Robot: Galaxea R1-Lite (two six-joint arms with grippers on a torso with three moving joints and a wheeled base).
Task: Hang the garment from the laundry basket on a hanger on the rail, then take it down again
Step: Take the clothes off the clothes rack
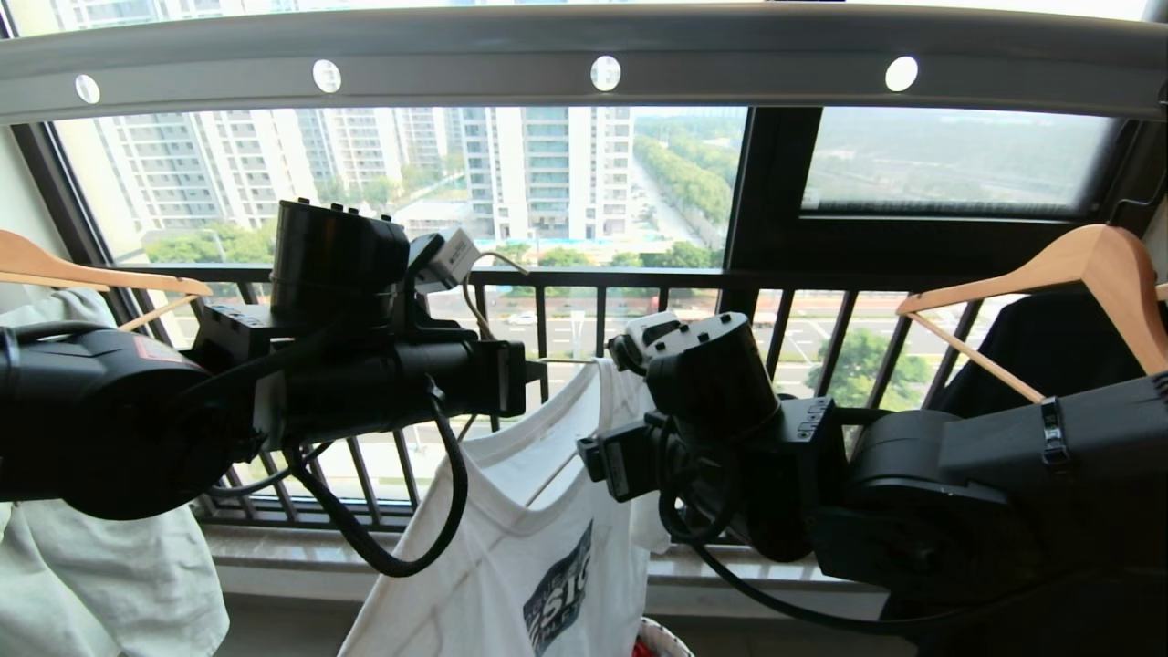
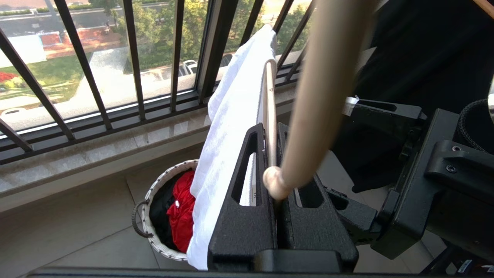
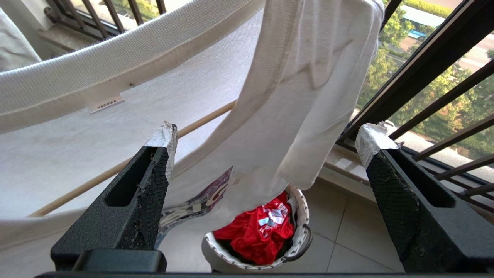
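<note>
The white T-shirt garment [image 1: 511, 547] with its dark blue chest logo hangs on the thin cream hanger [image 2: 271, 96], below the grey holed rail [image 1: 584, 55]. My left gripper [image 2: 271, 129] is shut on the hanger's thin rod near the shirt's neck; in the head view it [image 1: 527, 372] reaches in from the left. My right gripper [image 3: 269, 154] is open, its taped fingertips [image 3: 164, 137] wide apart, with the shirt's sleeve [image 3: 320, 96] hanging just ahead of them. The white woven laundry basket [image 3: 303, 231] stands on the floor underneath.
A red garment [image 3: 256, 231] lies in the basket. Thick wooden hangers hang at the left [image 1: 55, 265] with a pale garment [image 1: 100, 566] and at the right [image 1: 1077, 265] with a dark one [image 1: 1040, 356]. The black window railing [image 1: 639, 278] and a stone sill [image 2: 77, 158] stand behind.
</note>
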